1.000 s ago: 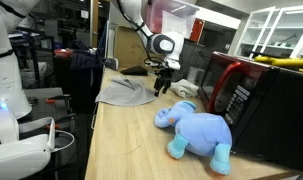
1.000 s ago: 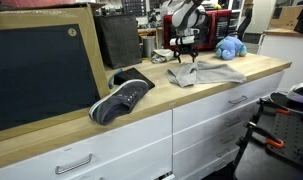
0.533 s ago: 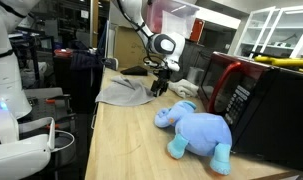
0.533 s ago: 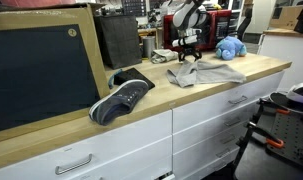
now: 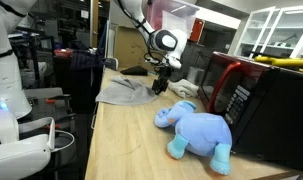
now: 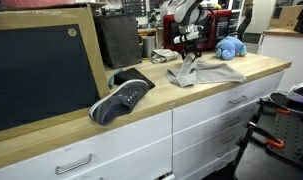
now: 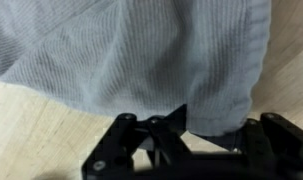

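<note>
2 fingers (image 7: 169, 128) are pinching a fold of the grey cloth (image 6: 211, 72), which is lying on the bench (image 6: 151, 105) between the shoe (image 6: 121, 98) and the blue plush (image 6: 229, 47). Lifting well is probably calling for a firm pinch and a slow, straight rise, avoiding slippage.
</note>
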Available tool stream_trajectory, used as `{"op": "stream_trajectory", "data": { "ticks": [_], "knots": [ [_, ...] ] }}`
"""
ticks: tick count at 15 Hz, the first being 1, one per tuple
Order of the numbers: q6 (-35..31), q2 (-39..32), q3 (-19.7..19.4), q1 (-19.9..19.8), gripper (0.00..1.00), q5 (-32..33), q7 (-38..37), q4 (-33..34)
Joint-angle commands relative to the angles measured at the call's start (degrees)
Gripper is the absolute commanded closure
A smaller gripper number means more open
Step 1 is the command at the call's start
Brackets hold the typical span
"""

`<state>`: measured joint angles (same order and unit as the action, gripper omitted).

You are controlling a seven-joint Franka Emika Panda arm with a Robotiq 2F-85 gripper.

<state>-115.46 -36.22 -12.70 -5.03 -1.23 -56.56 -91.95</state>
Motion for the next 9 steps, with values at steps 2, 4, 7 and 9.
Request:
{"op": "stream_trajectory", "data": {
  "ticks": [2,4,7,9],
  "knots": [
    [-3.71,3.17,-1.14,-1.63,1.0,0.44,1.2,-0.8],
    [-6.25,3.32,-1.94,-2.45,1.0,0.69,1.06,-0.69],
    [-9.24,2.65,-3.27,-3.57,1.0,0.81,0.28,0.04],
    [-11.23,2.23,-3.97,-4.2,1.0,0.75,-0.14,0.37]
  ]
}}
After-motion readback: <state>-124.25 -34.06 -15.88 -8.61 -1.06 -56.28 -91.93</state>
